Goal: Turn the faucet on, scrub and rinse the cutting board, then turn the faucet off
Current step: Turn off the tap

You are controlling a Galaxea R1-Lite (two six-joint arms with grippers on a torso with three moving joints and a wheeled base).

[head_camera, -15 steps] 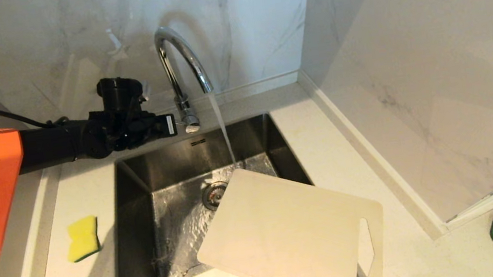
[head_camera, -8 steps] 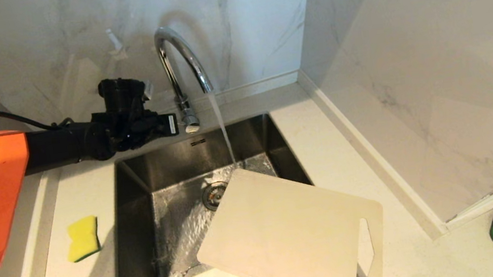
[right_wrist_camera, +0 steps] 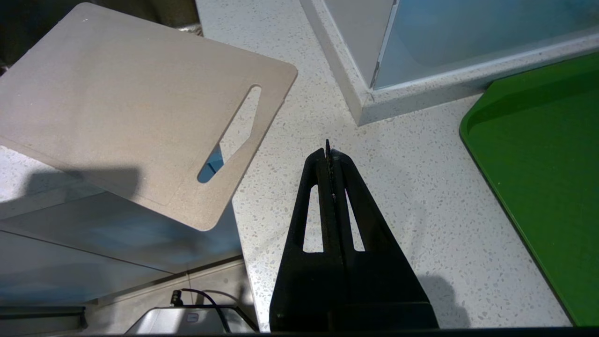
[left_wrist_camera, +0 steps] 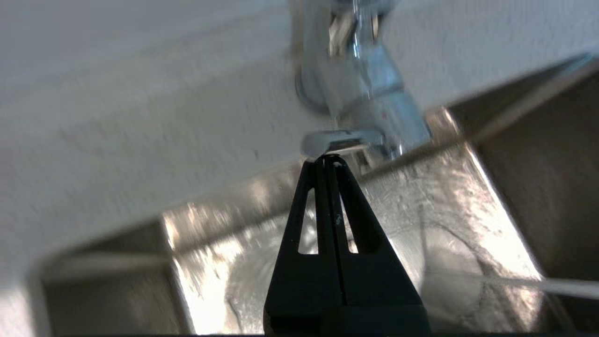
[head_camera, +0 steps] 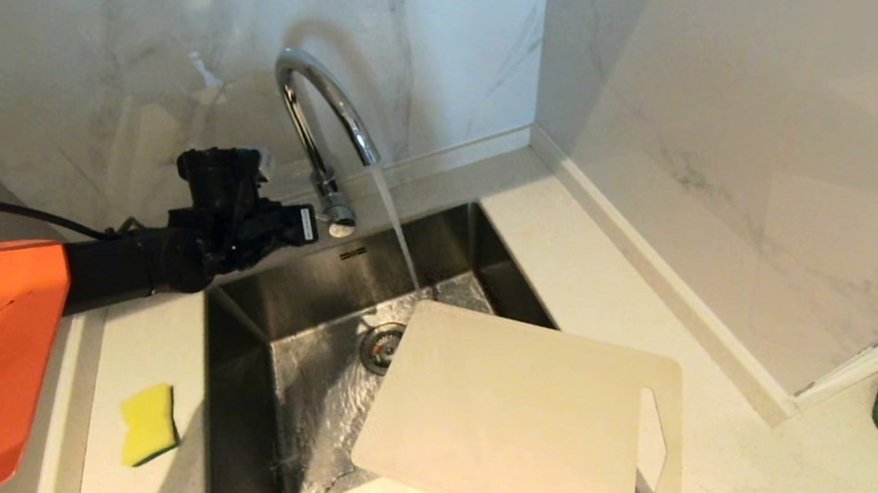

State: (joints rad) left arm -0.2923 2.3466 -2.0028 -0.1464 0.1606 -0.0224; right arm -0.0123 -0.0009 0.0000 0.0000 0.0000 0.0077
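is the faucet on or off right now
On. A stream of water runs from the spout of the faucet into the sink, landing just beyond the cutting board.

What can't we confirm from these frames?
- Left wrist view: motion blur; contact between left gripper and the faucet lever unclear.
- Head view: right gripper out of frame; cutting board near corner cut off.
- Right wrist view: green board cropped.
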